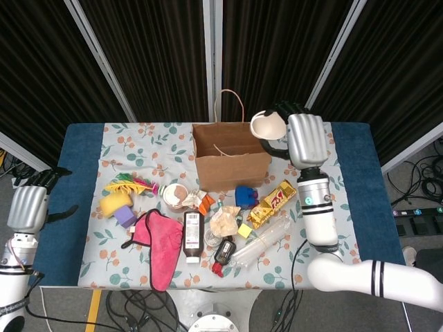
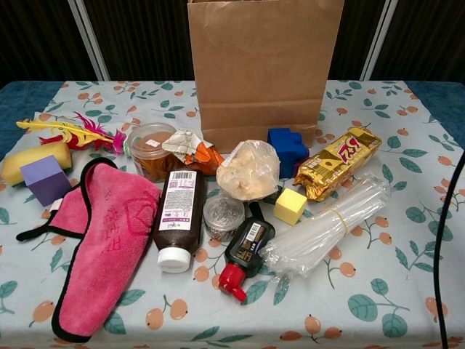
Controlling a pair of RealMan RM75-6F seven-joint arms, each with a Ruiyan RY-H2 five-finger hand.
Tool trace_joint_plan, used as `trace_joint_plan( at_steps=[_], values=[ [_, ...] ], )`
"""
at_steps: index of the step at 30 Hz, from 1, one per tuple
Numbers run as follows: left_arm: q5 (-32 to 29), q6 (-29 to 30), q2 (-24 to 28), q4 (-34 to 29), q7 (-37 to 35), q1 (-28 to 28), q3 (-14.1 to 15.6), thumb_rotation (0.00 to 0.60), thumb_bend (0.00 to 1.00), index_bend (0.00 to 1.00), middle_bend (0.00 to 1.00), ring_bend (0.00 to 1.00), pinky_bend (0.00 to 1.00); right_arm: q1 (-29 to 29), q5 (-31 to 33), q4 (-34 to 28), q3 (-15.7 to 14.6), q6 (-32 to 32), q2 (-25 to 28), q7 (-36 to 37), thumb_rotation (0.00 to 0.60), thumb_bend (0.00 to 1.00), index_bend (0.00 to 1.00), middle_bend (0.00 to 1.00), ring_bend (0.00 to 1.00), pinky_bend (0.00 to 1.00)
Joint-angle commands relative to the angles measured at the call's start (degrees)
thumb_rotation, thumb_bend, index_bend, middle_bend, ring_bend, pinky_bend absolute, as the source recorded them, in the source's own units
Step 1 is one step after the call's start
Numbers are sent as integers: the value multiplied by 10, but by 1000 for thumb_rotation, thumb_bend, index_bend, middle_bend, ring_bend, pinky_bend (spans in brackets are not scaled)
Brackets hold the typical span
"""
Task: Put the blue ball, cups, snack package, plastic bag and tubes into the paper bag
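My right hand holds a white paper cup, tilted, just above the right rim of the open brown paper bag. In front of the bag lie a blue blocky piece, a gold snack package, a knotted plastic bag, a bundle of clear tubes and a clear cup with brown contents. My left hand hangs empty off the table's left edge, fingers apart. Neither hand shows in the chest view.
A pink cloth, a brown bottle, a small red-capped black bottle, a yellow cube, a purple cube, a yellow roll and coloured feathers crowd the table's front left.
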Motion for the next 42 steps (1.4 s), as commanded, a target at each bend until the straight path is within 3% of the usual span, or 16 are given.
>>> trace_joint_plan(
  at_steps=[1,6,11,16,22,26,30,36,42],
  values=[
    [-2,-3,0,3,-3,-1,-3,600,173,336,360,284,340,18,25,29,-9,-30,-28,16,600,116,398,333,253,370],
    [-5,-8,-2,12,-9,0,-5,600,173,336,360,284,340,18,25,35,-7,-60,-27,49,600,16,249,215,107,237],
    [-3,-10,-4,13,-13,1,-6,600,174,336,360,284,340,10,6,28,-4,-62,-12,70,600,0,160,160,49,184],
    [-1,-10,-5,10,-12,1,-7,600,173,336,360,284,340,-8,-14,-9,-6,-47,20,70,600,0,142,154,40,174],
    [3,-12,-5,4,-11,2,-5,600,174,336,360,284,340,-76,-112,-77,-22,17,103,79,600,0,141,190,71,174],
    [3,-14,-11,4,-11,1,-5,600,174,336,360,284,341,-152,-199,-99,-82,10,186,122,600,0,179,215,97,174],
    [3,-16,-18,7,-10,3,-2,600,174,336,360,284,342,-220,-303,-52,-169,-9,235,194,600,0,193,214,97,174],
    [2,-19,-28,16,-8,4,1,600,173,336,360,284,342,-246,-407,89,-266,-68,209,259,600,0,196,214,97,174],
    [13,-20,-28,19,-18,6,7,600,173,336,360,284,340,-201,-507,257,-298,-117,142,217,600,0,210,226,98,174]
  ],
)
